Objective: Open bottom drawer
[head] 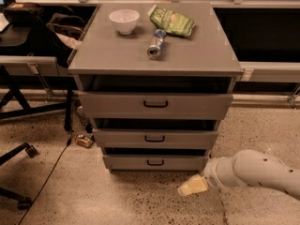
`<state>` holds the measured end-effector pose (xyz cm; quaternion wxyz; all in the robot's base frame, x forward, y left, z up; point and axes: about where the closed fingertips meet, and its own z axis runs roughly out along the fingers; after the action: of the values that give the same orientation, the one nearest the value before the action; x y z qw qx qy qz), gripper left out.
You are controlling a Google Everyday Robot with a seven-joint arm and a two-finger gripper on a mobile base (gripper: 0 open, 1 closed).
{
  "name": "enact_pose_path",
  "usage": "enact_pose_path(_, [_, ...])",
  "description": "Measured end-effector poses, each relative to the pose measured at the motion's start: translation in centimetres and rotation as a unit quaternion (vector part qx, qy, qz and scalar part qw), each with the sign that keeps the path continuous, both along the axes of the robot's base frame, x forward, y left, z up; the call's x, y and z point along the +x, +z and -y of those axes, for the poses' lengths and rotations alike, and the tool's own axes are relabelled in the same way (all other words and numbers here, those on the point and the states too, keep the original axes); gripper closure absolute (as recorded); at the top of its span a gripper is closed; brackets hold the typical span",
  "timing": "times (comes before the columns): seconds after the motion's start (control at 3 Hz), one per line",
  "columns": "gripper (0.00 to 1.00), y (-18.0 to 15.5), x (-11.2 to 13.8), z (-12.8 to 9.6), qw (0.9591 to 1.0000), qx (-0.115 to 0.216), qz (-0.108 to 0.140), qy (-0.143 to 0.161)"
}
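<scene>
Hand (192, 186) hangs low, right of bottom drawer (154, 162).

1. Light falls from above, so the grey tabletop (117, 50) is evenly lit and the white bowl (124, 20) is the brightest thing.
2. Deep shadow fills the gaps above all 3 drawer fronts, and the bottom drawer (154, 162) sits dimmest.
3. The gripper (193, 186), low by that drawer's right end, glows pale over the floor (117, 200).
4. The background is dark.
</scene>
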<state>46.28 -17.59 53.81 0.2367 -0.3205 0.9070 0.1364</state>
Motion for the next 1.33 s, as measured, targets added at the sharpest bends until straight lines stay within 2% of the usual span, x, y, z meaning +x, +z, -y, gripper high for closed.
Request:
enact_pose_path(0.33, [0.0,-4.7,0.6,0.1,0.9995,0.029,-0.008,-0.013])
enact_pose_path(0.67, [0.0,-8.0,1.2,-0.1,0.9963,0.08,-0.029,0.012])
enact_pose_path(1.0, [0.0,-10.7,2.2,-0.5,0.9879,0.135,-0.047,0.061])
enact_pose_path(1.33, [0.0,-10.6,2.7,-0.2,0.9838,0.148,-0.053,0.087])
